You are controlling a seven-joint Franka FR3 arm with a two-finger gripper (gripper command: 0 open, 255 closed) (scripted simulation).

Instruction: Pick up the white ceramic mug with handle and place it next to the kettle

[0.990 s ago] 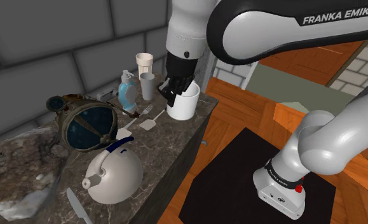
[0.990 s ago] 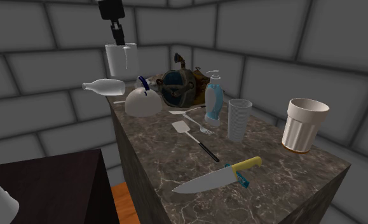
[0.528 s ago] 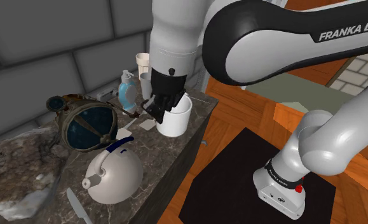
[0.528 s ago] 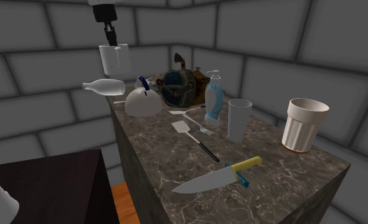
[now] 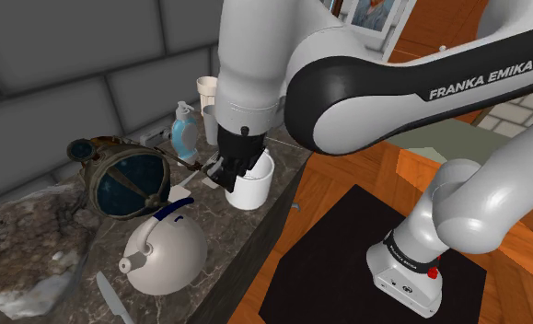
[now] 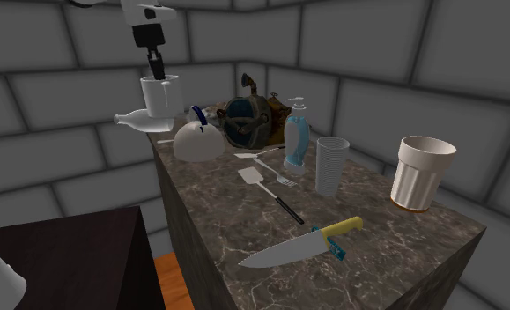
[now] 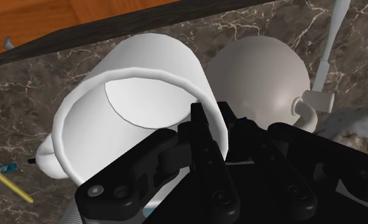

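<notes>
**A:** What is lying along the shoulder view, starting at the lower left?

**B:** A plain knife (image 5: 108, 296) is lying at the lower left on the dark marbled surface (image 5: 223, 225). Just right of it the grey kettle (image 5: 168, 253) is sitting. A round brass-framed object (image 5: 126, 179) is standing above the kettle, and a blue soap bottle (image 5: 186, 133) is standing further up.

**A:** And the mug?

**B:** The white mug (image 5: 252, 181) is hanging near the frame's centre, up and right of the kettle, close to the surface's edge. The jaws are pinching its rim, with 1 finger inside and 1 outside, as the wrist view is showing on the mug (image 7: 138, 95). The kettle (image 7: 258, 70) is lying just beside it there. At the lower right the white arm is rising from the black stand (image 5: 347, 248).

**A:** What is the second exterior view giving?

**B:** At the upper left the mug (image 6: 160, 99) is hanging upright under the jaws, clear of the surface (image 6: 367, 255). A white bottle (image 6: 138, 120) is lying on its side behind it. The kettle (image 6: 195, 141) is sitting right of that. Next come 1 ribbed tumbler (image 6: 332, 166) and 1 cream cup (image 6: 425, 172) at the right. A yellow-handled knife (image 6: 301, 247) is lying in the lower middle.
</notes>
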